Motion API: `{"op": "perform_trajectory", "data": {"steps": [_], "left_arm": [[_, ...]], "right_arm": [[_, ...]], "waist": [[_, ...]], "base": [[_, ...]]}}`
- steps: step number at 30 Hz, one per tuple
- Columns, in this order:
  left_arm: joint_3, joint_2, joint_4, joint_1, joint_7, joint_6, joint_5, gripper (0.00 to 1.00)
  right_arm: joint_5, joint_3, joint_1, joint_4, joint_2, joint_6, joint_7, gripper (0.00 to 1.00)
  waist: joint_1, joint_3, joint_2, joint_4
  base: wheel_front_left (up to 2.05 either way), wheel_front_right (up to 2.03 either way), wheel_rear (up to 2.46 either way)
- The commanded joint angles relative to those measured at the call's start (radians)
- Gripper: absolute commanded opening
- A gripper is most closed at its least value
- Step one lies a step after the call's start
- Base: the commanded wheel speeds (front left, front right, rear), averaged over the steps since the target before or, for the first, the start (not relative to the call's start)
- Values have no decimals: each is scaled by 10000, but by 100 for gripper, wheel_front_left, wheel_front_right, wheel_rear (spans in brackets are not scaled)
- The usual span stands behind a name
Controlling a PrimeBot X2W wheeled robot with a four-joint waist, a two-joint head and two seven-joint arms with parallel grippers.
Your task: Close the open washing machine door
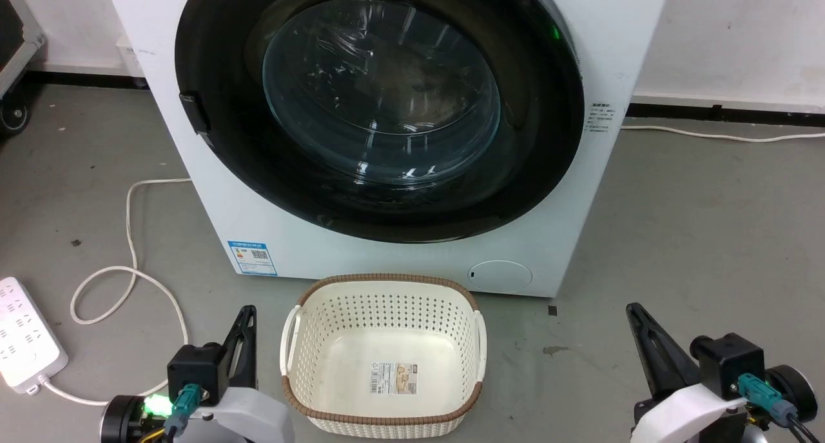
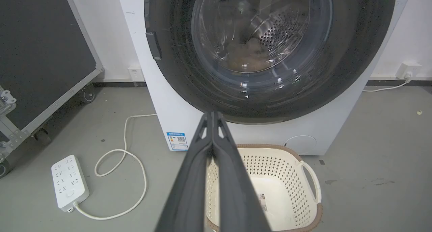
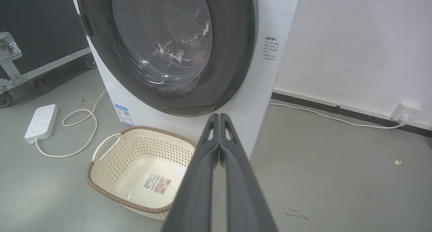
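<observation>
Head view: the large round washing machine door [image 1: 380, 108], glossy black rim and bulging glass, lies flush in the front of the white front-loading washing machine [image 1: 399, 259]. You can likely log it as closed. The left gripper [image 1: 247, 317] and right gripper [image 1: 637, 317] sit low, well apart from it, flanking the cream perforated plastic basket [image 1: 387, 280], probably parked clear of the door.

Left wrist view: fingers [image 2: 199, 164] pressed together, holding nothing.

Right wrist view: fingers [image 3: 202, 164] together, empty.

A grey concrete floor [image 1: 709, 224] meets white walls [image 3: 354, 46] with a black skirting strip [image 1: 728, 113], beside a dark wheeled case [image 2: 40, 56].
</observation>
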Motion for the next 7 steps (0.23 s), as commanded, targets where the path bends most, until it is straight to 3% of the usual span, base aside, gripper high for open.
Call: {"op": "perform_trajectory", "data": {"steps": [1, 7], "left_arm": [[20, 1, -57, -155, 3, 28, 28, 0], [20, 1, -57, -155, 3, 28, 28, 0]], "right_arm": [[-76, 7, -141, -68, 53, -7, 3, 0], [-76, 7, -141, -68, 53, -7, 3, 0]], "waist": [[0, 0, 0, 0], [0, 0, 0, 0]], "base": [[0, 0, 0], [0, 0, 0]]}}
